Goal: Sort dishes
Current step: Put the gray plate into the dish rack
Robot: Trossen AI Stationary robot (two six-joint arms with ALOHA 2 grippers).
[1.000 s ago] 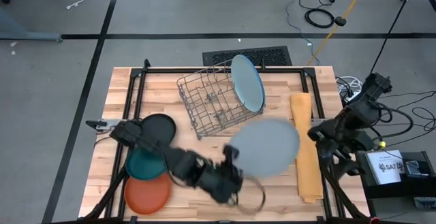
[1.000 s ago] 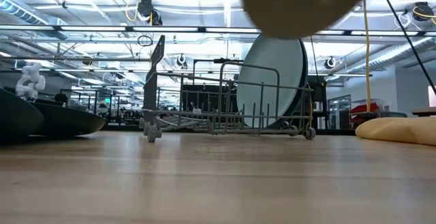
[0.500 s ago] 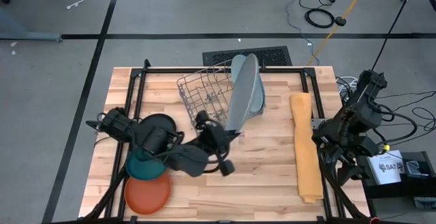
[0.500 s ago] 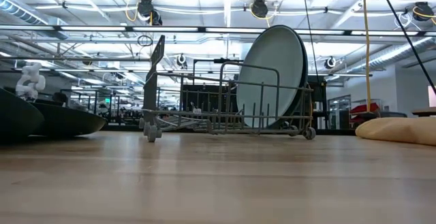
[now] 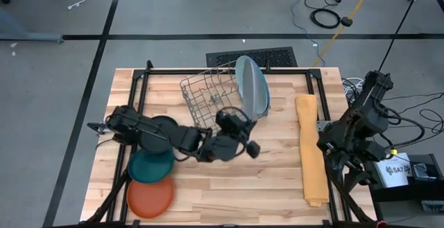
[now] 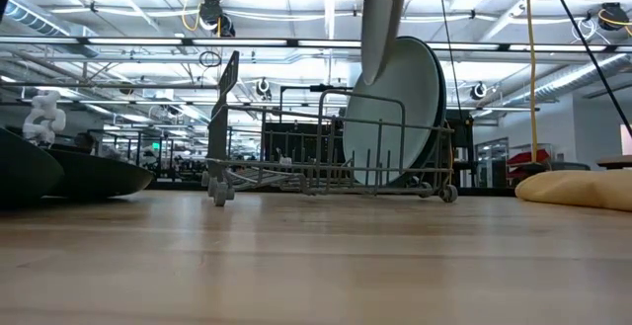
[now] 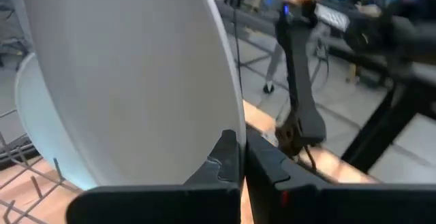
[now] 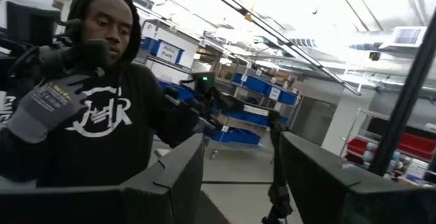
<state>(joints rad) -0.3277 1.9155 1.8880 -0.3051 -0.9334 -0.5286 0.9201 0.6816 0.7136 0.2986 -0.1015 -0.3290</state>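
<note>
My left gripper point(image 5: 241, 120) is shut on the large grey plate point(image 7: 129, 67), which stands on edge over the right end of the grey wire rack point(image 5: 211, 103). The plate shows edge-on in the low view point(image 6: 381, 19). The light blue plate point(image 5: 254, 88) stands on its rim in the rack just behind it. The black plate point(image 5: 164, 125), the teal plate point(image 5: 148, 167) and the orange plate point(image 5: 149, 196) lie flat at the table's left. I see no mid blue plate. My right gripper point(image 8: 242, 157) is open and empty at the table's right edge. My left gripper pinches the grey plate's rim point(image 7: 230, 130) between its two fingers, one finger on each face. The fingers come from the table's near left side, pointing toward the rack. The plate is upright on edge and lifted, its lower edge point(image 6: 375, 78) above the rack's floor.
A yellow-orange folded cloth point(image 5: 311, 148) lies along the table's right side. A person in a black hoodie and grey gloves point(image 8: 88, 108) stands beyond the table in the right wrist view. Bare wood lies in front of the rack point(image 5: 263, 179).
My left gripper has carried the grey plate from above the table's middle toward the far edge and the rack. The plate has turned from lying flat to standing on edge, and has been raised, still held above and beside the light blue plate. The gripper has stayed shut on it.
</note>
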